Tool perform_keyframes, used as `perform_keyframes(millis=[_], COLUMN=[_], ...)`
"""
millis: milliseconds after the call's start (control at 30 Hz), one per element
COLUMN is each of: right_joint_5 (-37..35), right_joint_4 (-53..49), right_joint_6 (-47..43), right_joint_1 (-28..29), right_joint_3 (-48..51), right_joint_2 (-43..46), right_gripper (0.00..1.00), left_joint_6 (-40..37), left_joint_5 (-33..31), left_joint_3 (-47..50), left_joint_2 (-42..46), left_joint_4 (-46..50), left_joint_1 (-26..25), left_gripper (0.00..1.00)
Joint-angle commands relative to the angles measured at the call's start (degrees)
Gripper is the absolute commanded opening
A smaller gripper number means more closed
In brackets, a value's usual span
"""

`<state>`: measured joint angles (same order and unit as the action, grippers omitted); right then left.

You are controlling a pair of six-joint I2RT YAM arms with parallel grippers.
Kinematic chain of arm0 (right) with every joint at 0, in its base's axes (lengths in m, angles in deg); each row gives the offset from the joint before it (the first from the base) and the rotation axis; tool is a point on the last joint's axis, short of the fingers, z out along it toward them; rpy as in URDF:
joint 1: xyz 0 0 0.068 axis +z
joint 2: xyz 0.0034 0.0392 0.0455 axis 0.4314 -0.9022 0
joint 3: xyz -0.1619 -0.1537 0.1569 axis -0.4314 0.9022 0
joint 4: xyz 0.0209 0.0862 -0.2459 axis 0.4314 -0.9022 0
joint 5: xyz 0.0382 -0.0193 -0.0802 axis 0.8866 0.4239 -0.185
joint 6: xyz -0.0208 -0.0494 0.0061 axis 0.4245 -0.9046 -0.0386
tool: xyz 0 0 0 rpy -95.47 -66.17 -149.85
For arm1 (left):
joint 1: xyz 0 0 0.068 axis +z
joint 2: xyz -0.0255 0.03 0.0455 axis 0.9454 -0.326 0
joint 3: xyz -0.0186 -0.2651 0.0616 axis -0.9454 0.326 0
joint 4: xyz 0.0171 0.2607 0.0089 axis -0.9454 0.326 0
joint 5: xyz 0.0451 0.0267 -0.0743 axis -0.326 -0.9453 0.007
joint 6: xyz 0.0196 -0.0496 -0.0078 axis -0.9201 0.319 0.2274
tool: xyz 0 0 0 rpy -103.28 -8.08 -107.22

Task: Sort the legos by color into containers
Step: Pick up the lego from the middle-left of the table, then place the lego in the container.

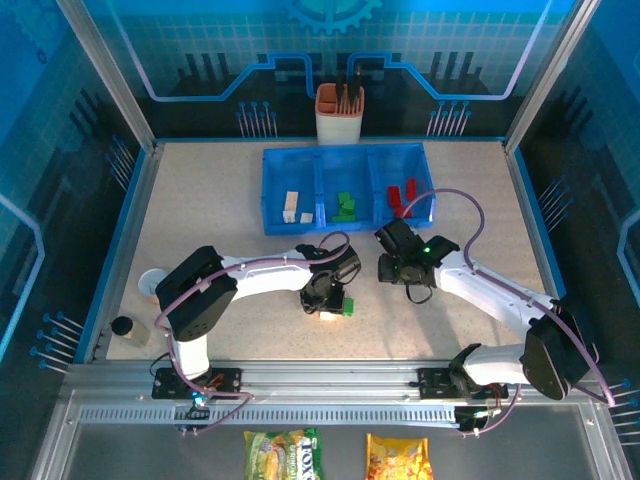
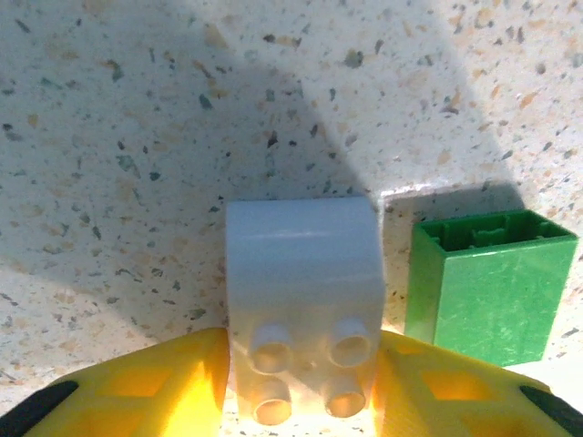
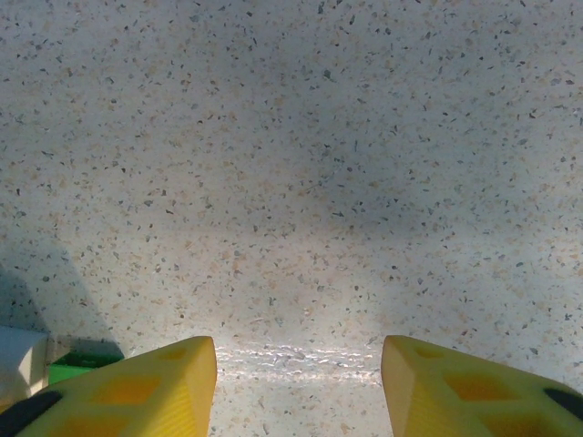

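Left tool (image 2: 305, 387) is closing on the white brick (image 2: 302, 273), which sits on the worktop (image 2: 137, 137) near of the tray (image 1: 346, 152). Green brick (image 2: 487, 282) is just right of it. White brick sits upright, studs up; longer than wide, clear long axis. We'd lift straight up, clear of the green brick, then go to the left compartment (image 1: 275, 190). Right tool (image 3: 299, 382) is open, empty.

Top camera looks down from behind; close wrist cameras share green brick (image 2: 487, 287).
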<state>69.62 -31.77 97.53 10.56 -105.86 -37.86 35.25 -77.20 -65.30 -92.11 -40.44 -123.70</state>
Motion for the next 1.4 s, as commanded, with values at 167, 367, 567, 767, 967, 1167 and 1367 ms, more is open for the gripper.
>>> perform_keyframes(millis=[167, 367, 567, 767, 967, 1167, 1367], right_joint_5=[-1.4, -1.5, -1.3, -1.6, -2.4, -2.9, -3.6], right_joint_4=[-1.3, -1.0, -1.2, -1.8, -3.3, -4.5, -6.6], right_joint_6=[0.9, 0.9, 0.5, 0.8, 1.7, 2.8, 3.0], right_joint_1=[0.9, 0.9, 1.0, 1.1, 1.6, 2.0, 2.8], right_joint_3=[0.3, -0.1, -1.4, -2.0, -3.3, -4.2, -6.0], right_joint_2=[0.8, 0.3, -1.6, -2.3, -2.3, -2.4, -2.8], right_gripper=[0.52, 0.52, 0.52, 0.52, 0.52, 0.52, 0.51], left_joint_6=[-2.0, -3.5, -6.1, -10.6, -15.3, -20.1, -23.7], left_joint_5=[-1.2, -3.8, -4.4, -4.8, -4.8, -4.1, -3.7], left_joint_3=[-2.1, -2.8, -3.4, -4.9, -7.6, -12.5, -20.7], left_joint_2=[-0.5, 1.9, 3.7, 5.7, 6.6, 5.6, 2.2], left_joint_4=[2.3, 4.5, 5.9, 7.3, 8.3, 8.3, 9.0], left_joint_1=[-0.6, 0.0, 2.9, 8.4, 14.5, 21.0, 26.3], left_gripper=[0.35, 0.33, 0.33, 0.33, 0.34, 0.34, 0.34])
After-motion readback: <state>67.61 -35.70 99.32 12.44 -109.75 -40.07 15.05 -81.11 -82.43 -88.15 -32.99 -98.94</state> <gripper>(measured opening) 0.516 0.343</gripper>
